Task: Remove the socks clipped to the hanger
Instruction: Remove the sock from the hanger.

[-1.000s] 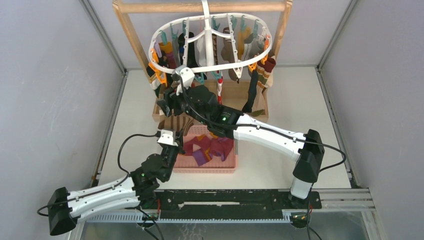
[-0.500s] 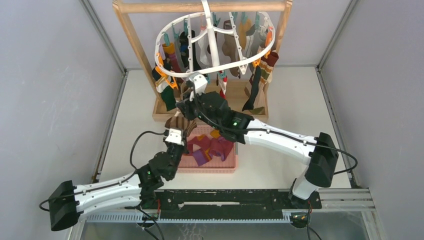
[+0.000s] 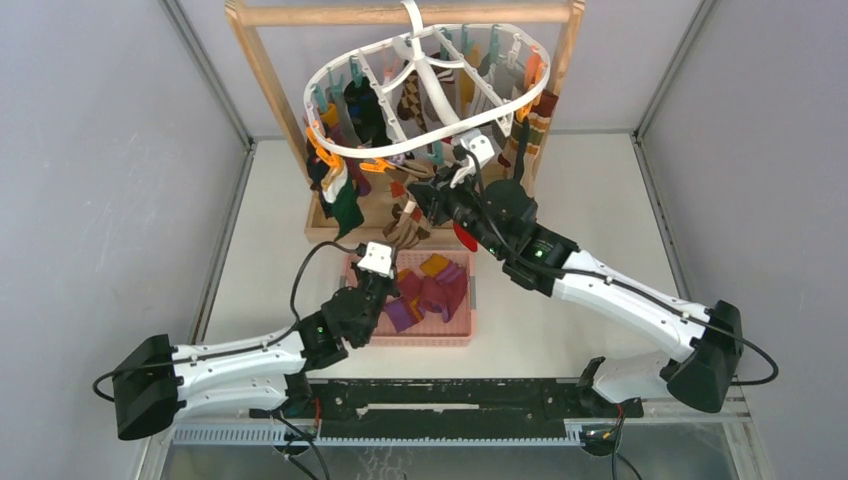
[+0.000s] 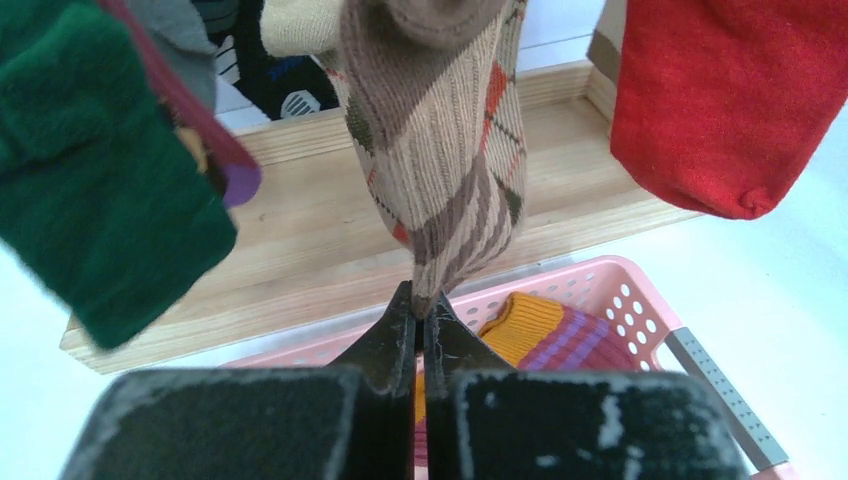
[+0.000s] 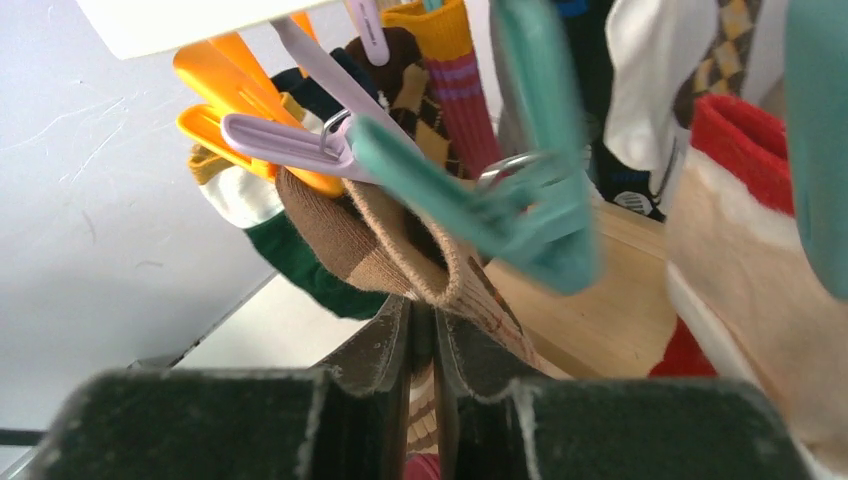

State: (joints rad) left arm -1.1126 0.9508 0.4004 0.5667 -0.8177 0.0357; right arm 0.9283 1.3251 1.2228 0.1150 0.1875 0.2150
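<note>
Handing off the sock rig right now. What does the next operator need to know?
Left gripper: shut on the toe of the brown argyle sock.
Right gripper: shut on the same sock's cuff, just below the lilac clip that appears to hold it.
Done: several socks lie in the pink basket.
Left: free this sock, drop it in the basket, then clear the many others clipped to the hanger.
</note>
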